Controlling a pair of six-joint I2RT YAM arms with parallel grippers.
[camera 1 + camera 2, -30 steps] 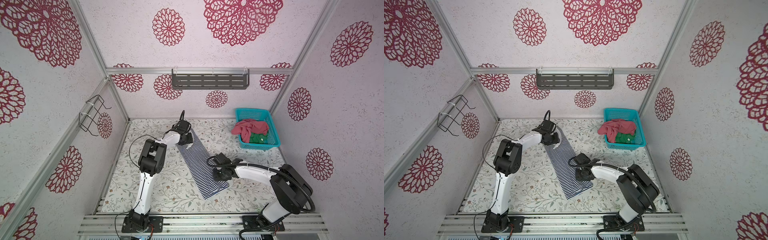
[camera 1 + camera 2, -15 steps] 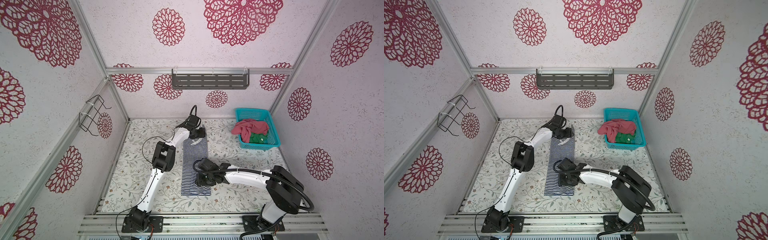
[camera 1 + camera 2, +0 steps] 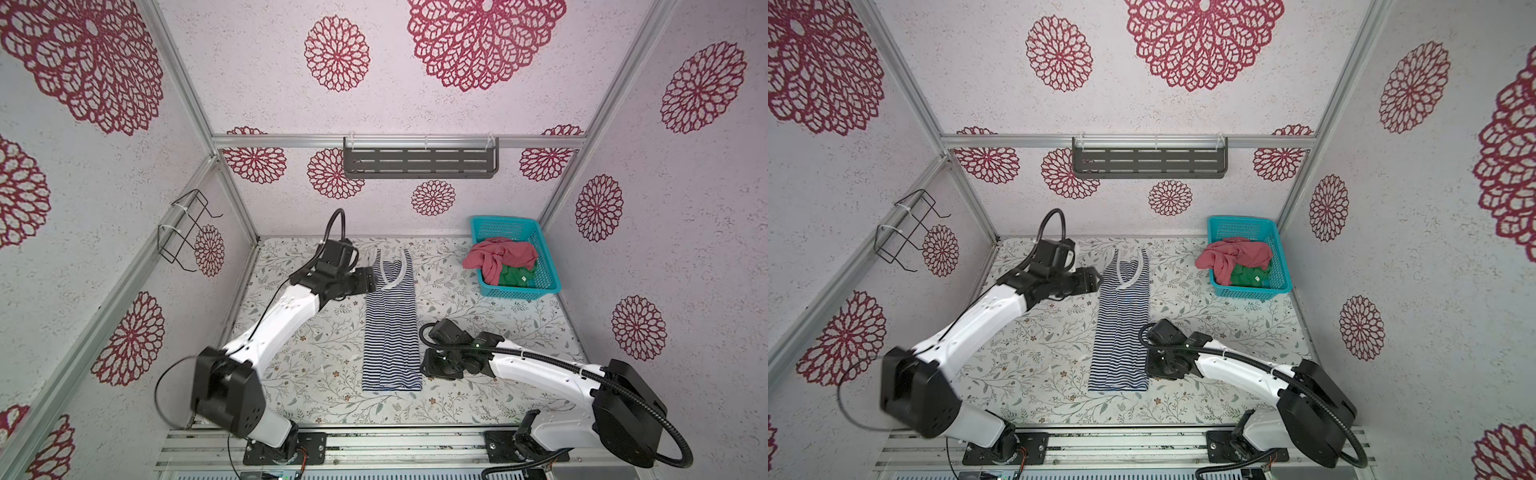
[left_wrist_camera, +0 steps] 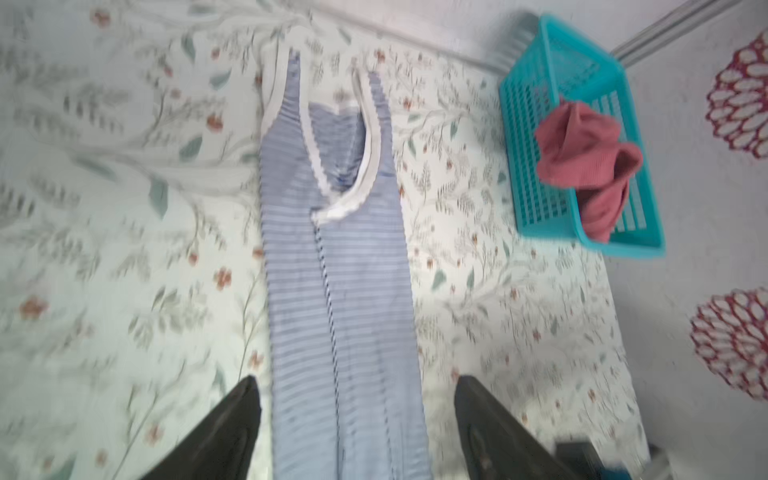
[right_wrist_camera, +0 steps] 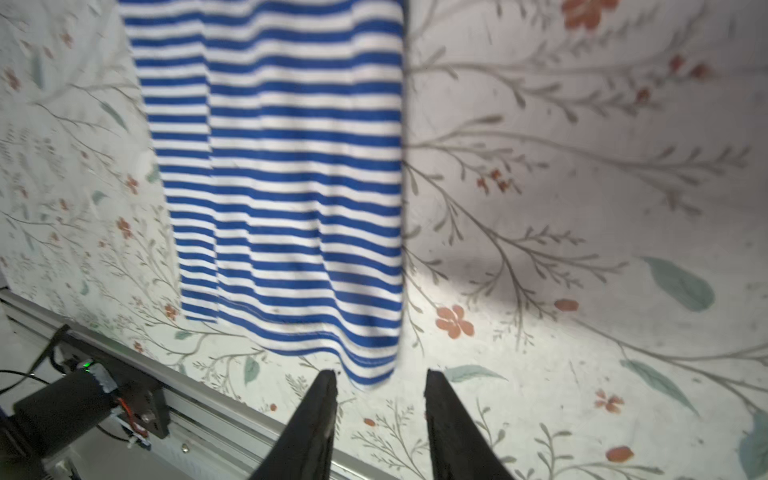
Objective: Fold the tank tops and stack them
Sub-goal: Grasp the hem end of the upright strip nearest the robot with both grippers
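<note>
Between the left fingers (image 4: 224, 428) and right fingers (image 5: 311, 424), both open, lies the striped tank top (image 3: 390, 332).

Both top views are overlooking the whole desk (image 3: 324, 365); both wrist cams are staring close-up at the striped top (image 5: 291, 166).

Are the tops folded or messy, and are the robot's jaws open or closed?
basket: upright, holding two tops.
striped tank top: flat on the table, folded into a long narrow strip, not held.
pink tank top: crumpled in the basket, hanging over its rim.
green tank top: crumpled in the basket, partly under the pink one.
left gripper: jaws open, empty.
right gripper: jaws open, empty.
</note>
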